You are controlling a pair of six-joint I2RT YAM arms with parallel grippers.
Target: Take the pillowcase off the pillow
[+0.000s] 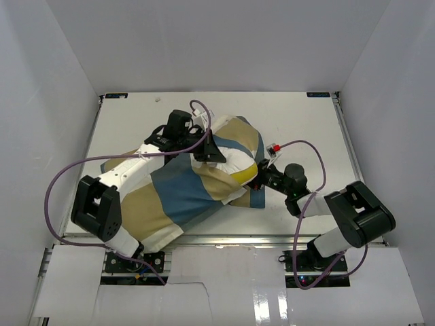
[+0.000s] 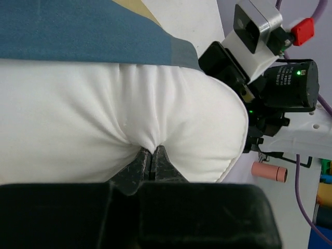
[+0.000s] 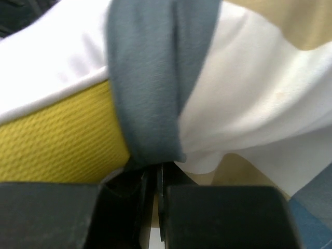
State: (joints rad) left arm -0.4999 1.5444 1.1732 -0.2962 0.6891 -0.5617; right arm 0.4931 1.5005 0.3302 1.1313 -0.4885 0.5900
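Pillowcase (image 1: 180,193) edge clamped in right tool (image 3: 155,176); left tool (image 2: 151,162) pinches pillow (image 2: 104,119); either thin pinch may slip under pulling.

a white table (image 1: 299,115) fills the middle. tall white walls (image 1: 204,41) stand on three sides of it. a tiny dark spot (image 1: 158,99) sits at the far edge of the table. a blue label (image 1: 115,95) sits at the far left corner, and a second label (image 1: 317,94) sits at the far right corner. a metal rail (image 1: 224,239) runs along the near edge. flat white sheets (image 1: 217,285) lie in front of the rail. in the left wrist view a small pink tube (image 2: 268,171) lies on its side. a blue thing (image 2: 322,233) shows in the bottom corner, too cut off to tell what it is.
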